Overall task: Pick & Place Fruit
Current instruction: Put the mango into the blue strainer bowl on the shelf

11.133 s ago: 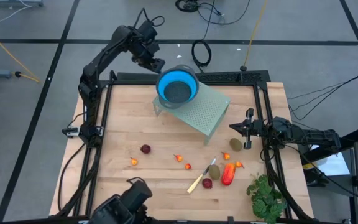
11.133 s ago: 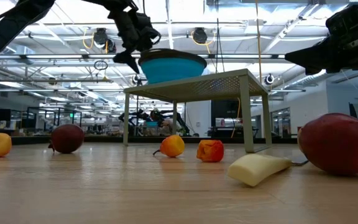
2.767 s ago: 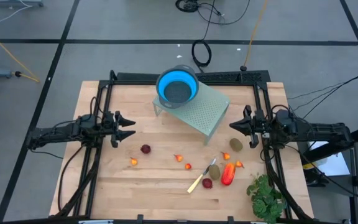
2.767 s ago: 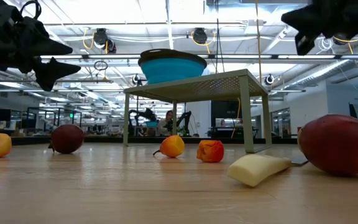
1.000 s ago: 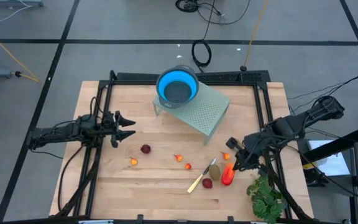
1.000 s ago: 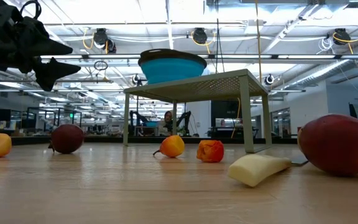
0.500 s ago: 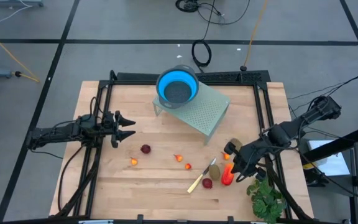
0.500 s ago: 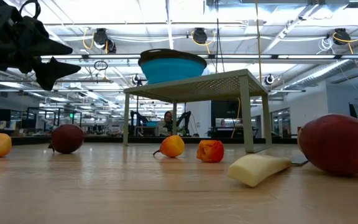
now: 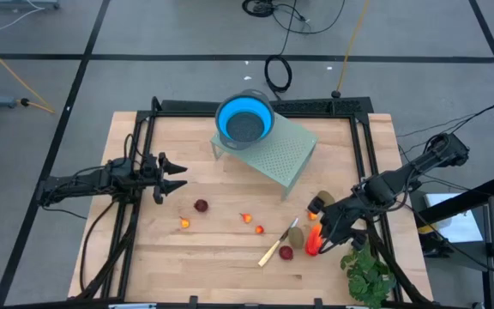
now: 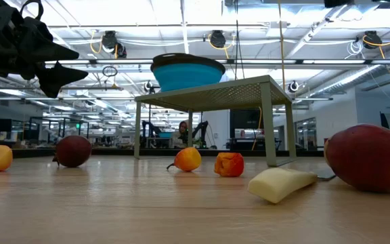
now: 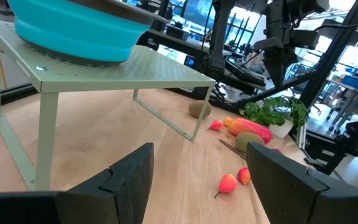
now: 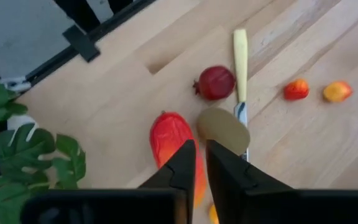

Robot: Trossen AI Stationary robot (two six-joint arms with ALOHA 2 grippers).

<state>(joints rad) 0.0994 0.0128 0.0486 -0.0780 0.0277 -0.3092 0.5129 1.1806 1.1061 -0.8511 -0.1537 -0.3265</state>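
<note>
The fruit lies loose on the wooden table. The longer red-orange piece (image 9: 313, 246) (image 12: 169, 140) rests beside a brownish-green oval (image 9: 295, 235) (image 12: 222, 129) and a dark red ball (image 9: 286, 252) (image 12: 216, 83). A second oval (image 9: 324, 199) lies farther back, and a second ball (image 9: 201, 206) left of centre. Tiny orange-red pieces (image 9: 247, 218) (image 12: 296, 89) are scattered between them. My right gripper (image 9: 318, 230) (image 12: 200, 149) points down, shut, over the red-orange piece and above it. My left gripper (image 9: 178, 174) (image 11: 197, 155) waits open by the table's left side.
A pale-handled knife (image 9: 273, 251) (image 12: 240, 56) lies against the oval. A leafy green bunch (image 9: 367, 273) (image 12: 17, 155) sits at the near right corner. A blue bowl (image 9: 244, 118) stands on a pale green perforated rack (image 9: 281, 154) at the far middle.
My right gripper has moved well toward the table's near edge, coming over the red-orange piece. The fruit has kept still, but the left arm has moved down to the table's left side.
</note>
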